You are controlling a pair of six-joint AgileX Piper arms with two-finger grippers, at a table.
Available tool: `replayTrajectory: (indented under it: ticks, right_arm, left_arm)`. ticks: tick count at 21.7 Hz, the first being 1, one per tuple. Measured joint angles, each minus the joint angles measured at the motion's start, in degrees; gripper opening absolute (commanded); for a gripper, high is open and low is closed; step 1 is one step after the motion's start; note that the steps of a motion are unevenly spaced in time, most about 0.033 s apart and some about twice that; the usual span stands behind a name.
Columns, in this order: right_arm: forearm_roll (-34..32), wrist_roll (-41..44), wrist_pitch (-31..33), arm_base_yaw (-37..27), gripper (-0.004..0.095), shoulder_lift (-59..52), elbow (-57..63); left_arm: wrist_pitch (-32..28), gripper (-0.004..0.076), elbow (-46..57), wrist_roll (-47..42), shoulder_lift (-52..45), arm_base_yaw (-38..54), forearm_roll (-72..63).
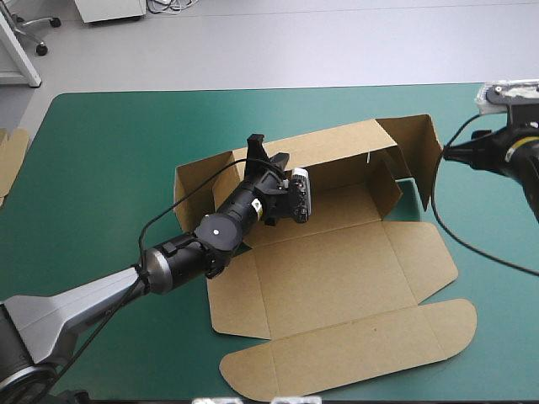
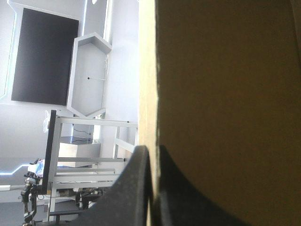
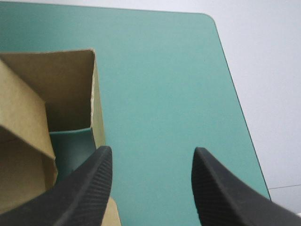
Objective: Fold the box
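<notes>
Left wrist view: left end effector (image 2: 151, 149) clamped on the box (image 2: 225, 94) at its raised rear wall. Right end effector (image 3: 153, 153) stood open beside the right end flap. Box sat on the counter (image 1: 109, 151), lid flat.

This looks like a robotics lab or test room, not a home. A robot arm (image 1: 76, 299) reaches over a table (image 1: 109, 143) with a teal-green cover. Beyond the table's far edge lies bare pale grey floor (image 1: 295, 46), with the wheeled foot of an office chair (image 1: 40, 49), a white cabinet (image 1: 109, 8) and loose cables (image 1: 173, 5). The left wrist view shows a white metal frame rack (image 2: 89, 122).
</notes>
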Motion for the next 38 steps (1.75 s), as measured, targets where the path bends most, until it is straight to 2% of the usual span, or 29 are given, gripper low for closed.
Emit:
replayTrajectory:
  ticks: [3, 6, 9, 15, 23, 27, 38]
  right_arm:
    - [6.0, -3.7, 0.0, -4.7, 0.0468, 6.0, -6.6]
    - [15.5, -9.2, 0.4, -9.6, 0.0424, 12.5, -14.1]
    - [19.5, -12.7, 1.1, -12.4, 0.0424, 19.1, -19.8]
    - [27.5, -18.4, 1.9, -12.9, 0.0425, 31.2, -27.1]
    - [37.4, -21.8, 4.8, -12.9, 0.0424, 43.8, -39.4]
    - [41.1, -23.7, 7.6, -12.9, 0.0417, 47.8, -40.4]
    - [45.0, -27.9, 17.9, -12.6, 0.0372, 48.9, -40.7]
  left_arm:
    - [1.4, -0.0015, -0.1, 1.8, 0.5, -0.7, -0.2]
    - [1.9, -0.0015, -0.1, 2.4, 0.7, -1.1, -0.4]
    - [2.0, -0.0014, -0.1, 2.4, 0.7, -1.2, -0.4]
    - [2.4, -0.0015, -0.1, 2.4, 0.7, -1.5, -0.8]
    - [2.4, -0.0015, -0.1, 2.4, 0.7, -1.6, -1.0]
    - [2.5, -0.0014, -0.1, 2.4, 0.7, -1.6, -1.0]
    - [2.5, -0.0015, -0.1, 2.4, 0.7, -1.6, -1.0]
